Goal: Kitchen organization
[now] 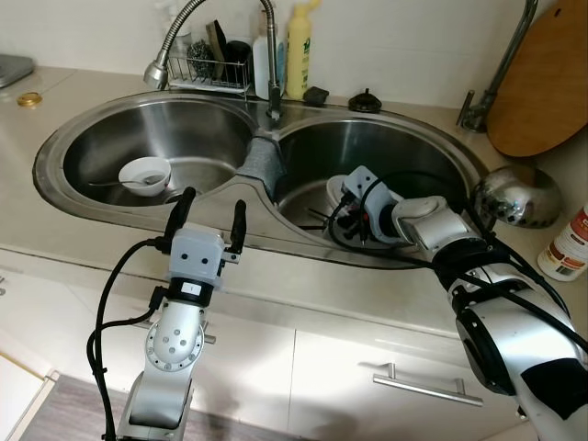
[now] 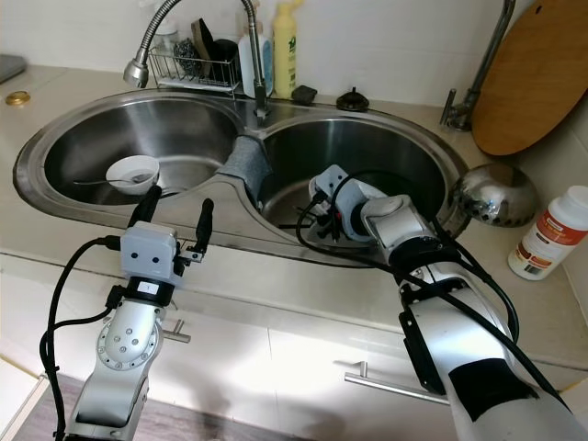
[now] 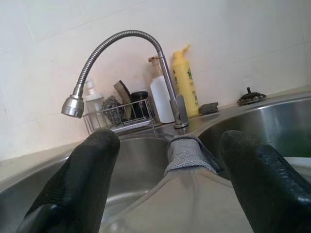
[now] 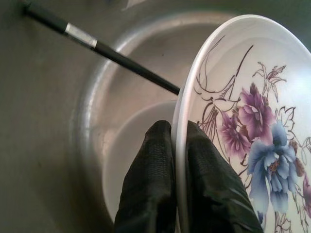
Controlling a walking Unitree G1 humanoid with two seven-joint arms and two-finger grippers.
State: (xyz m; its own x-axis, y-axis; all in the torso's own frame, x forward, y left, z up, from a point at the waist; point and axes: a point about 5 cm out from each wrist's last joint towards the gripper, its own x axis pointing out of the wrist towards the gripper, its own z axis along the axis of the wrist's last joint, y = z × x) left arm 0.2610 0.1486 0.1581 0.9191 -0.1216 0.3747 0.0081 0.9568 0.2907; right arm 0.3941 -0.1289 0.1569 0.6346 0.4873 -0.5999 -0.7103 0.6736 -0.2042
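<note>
My right gripper point(image 4: 177, 132) reaches down into the right basin of the steel double sink point(image 1: 303, 246). It is shut on the rim of a white plate point(image 4: 243, 97) painted with purple and blue flowers, which it holds on edge. A black chopstick point(image 4: 116, 56) lies on the basin floor behind the plate. My left gripper point(image 1: 213, 219) is open and holds nothing. It hovers over the sink's front rim near the divider. A white bowl point(image 1: 144, 172) with a spoon sits in the left basin.
A grey cloth point(image 1: 262, 161) drapes over the divider. Behind the sink are a bendy faucet point(image 1: 179, 37), a wire rack point(image 1: 211, 66) and a yellow soap bottle point(image 1: 299, 50). A wooden board point(image 1: 542, 83), a steel bowl point(image 1: 516, 195) and a red-labelled bottle point(image 1: 570, 243) stand at the right.
</note>
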